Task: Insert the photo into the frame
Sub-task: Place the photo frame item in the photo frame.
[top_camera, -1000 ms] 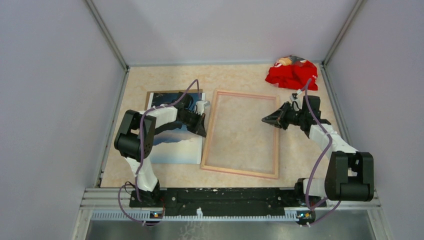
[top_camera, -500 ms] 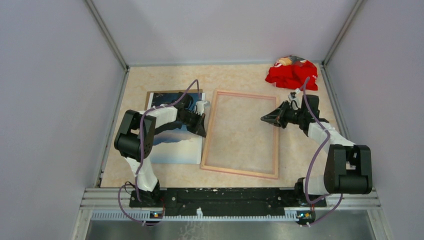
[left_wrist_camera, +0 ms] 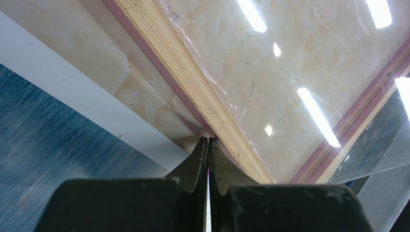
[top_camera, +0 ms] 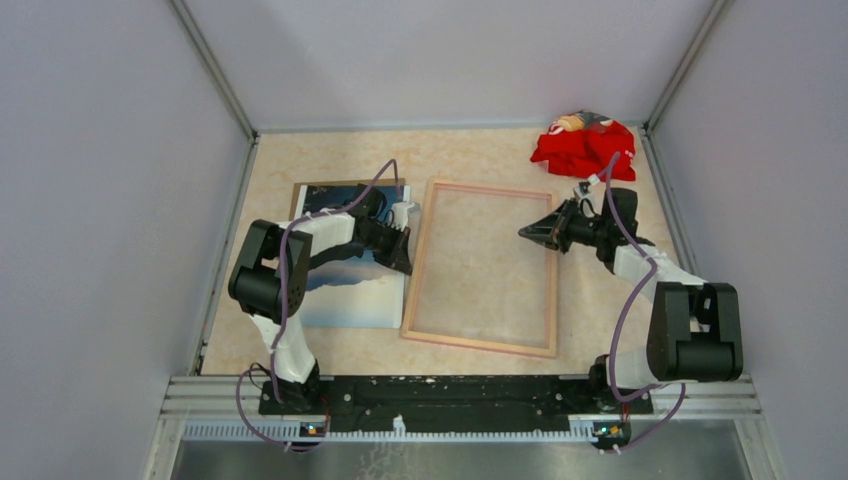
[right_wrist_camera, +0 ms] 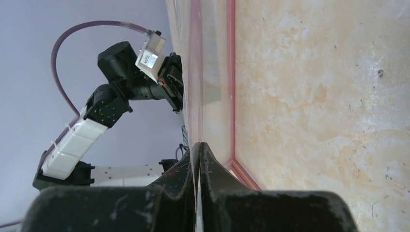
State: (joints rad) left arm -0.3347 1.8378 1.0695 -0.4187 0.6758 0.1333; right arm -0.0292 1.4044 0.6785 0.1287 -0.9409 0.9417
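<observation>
We look down on a pale marbled worktop (top_camera: 480,155) walled on three sides, with two arms mounted at its near edge. The frame (top_camera: 480,344) lies flat near the middle, its long sides running from 12 to 6 o'clock, with the worktop showing through its opening. The photo (top_camera: 350,300) lies flat at the frame's 9 o'clock, picture side up, showing blue water and a white margin. It is outside the frame, and a narrow strip of worktop separates the two. A brown board (top_camera: 297,195) peeks out from under the photo's far left corner. A crumpled red cloth (top_camera: 583,150) sits at the frame's 1 o'clock, near the far right corner. The left arm reaches over the photo. The left end effector (top_camera: 407,262) has its fingers pressed together, and in its wrist view the tips meet the outer edge of the frame's left rail, where the pink face and pale wood layers show. The right end effector (top_camera: 525,234) is above the frame's opening, just inside the right rail. Its fingers are also pressed together and appear to pinch the edge of a clear sheet (left_wrist_camera: 387,140), which rises off the frame at that side.
</observation>
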